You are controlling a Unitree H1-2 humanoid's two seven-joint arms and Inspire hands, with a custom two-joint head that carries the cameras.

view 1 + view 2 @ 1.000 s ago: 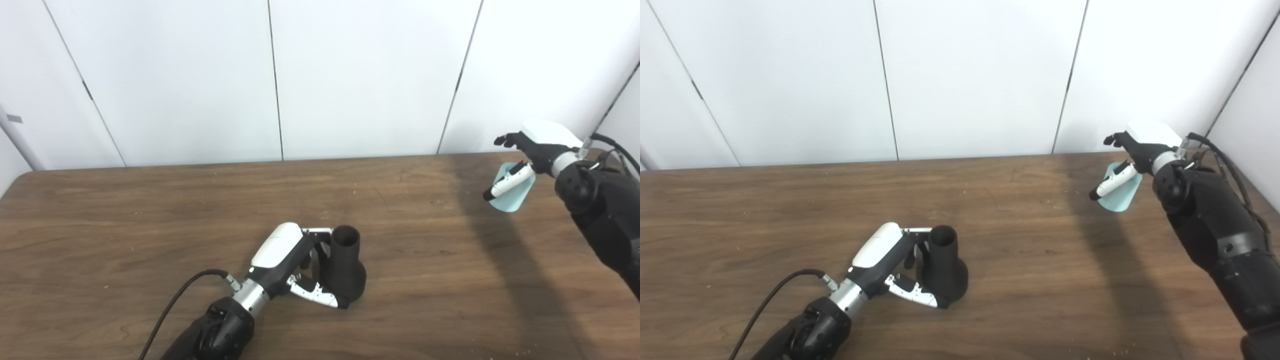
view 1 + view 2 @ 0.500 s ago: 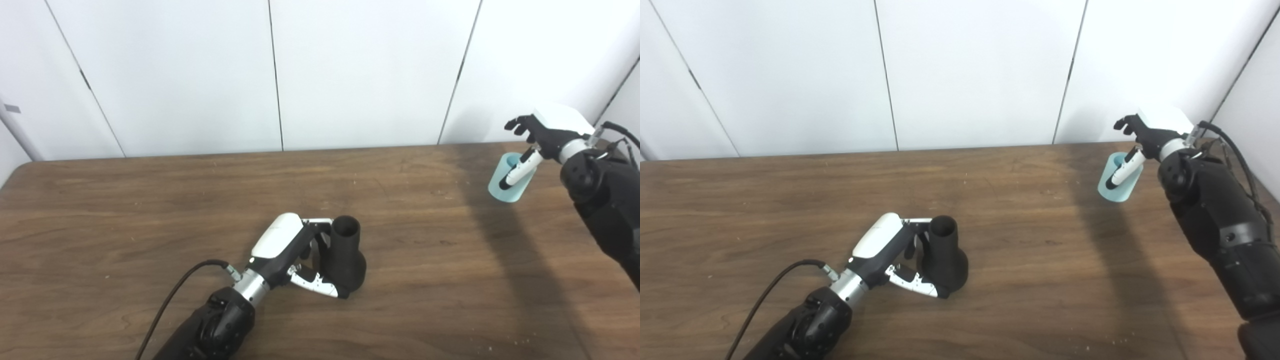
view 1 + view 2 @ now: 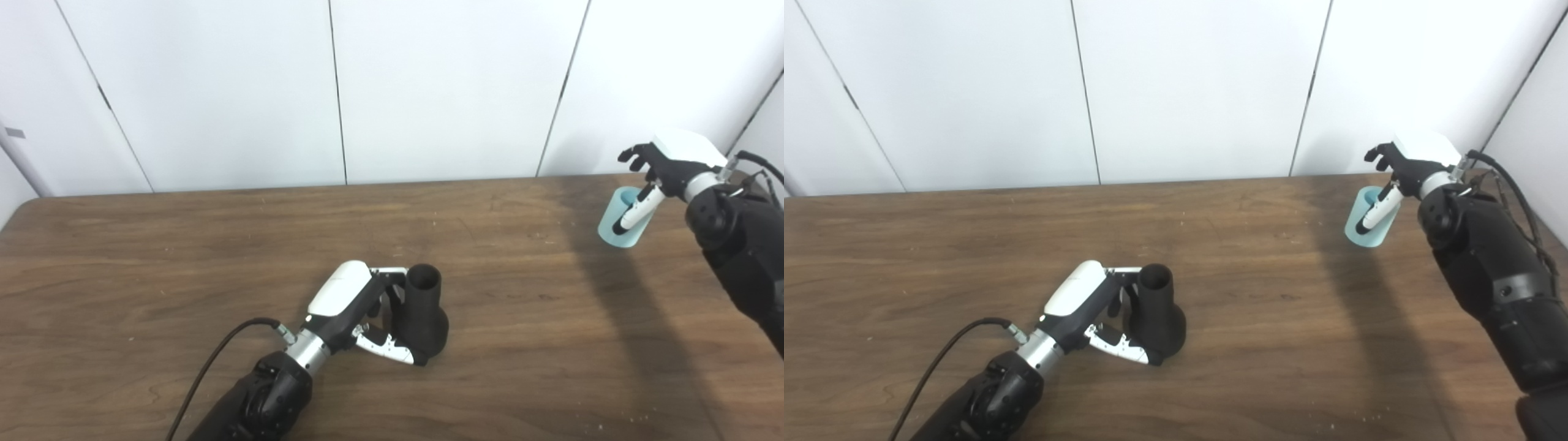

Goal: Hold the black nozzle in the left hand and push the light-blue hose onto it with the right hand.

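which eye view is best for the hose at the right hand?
Left eye view, marginally: the light-blue hose looks slightly larger there, its open top visible beside the right hand. Right eye view shows the same hose, slightly smaller.

Left arm enters from bottom left, forearm angled up and right, cable trailing off the wrist. Left robot hand point(image 3: 358, 309) low, white back facing up, fingers and thumb curled around the black nozzle point(image 3: 424, 315), gripping it. Right arm enters from right edge, stretched far out. Right robot hand point(image 3: 658, 174) raised, fingers spread forward, thumb point(image 3: 634, 214) pointing down against the light-blue hose point(image 3: 615, 223).
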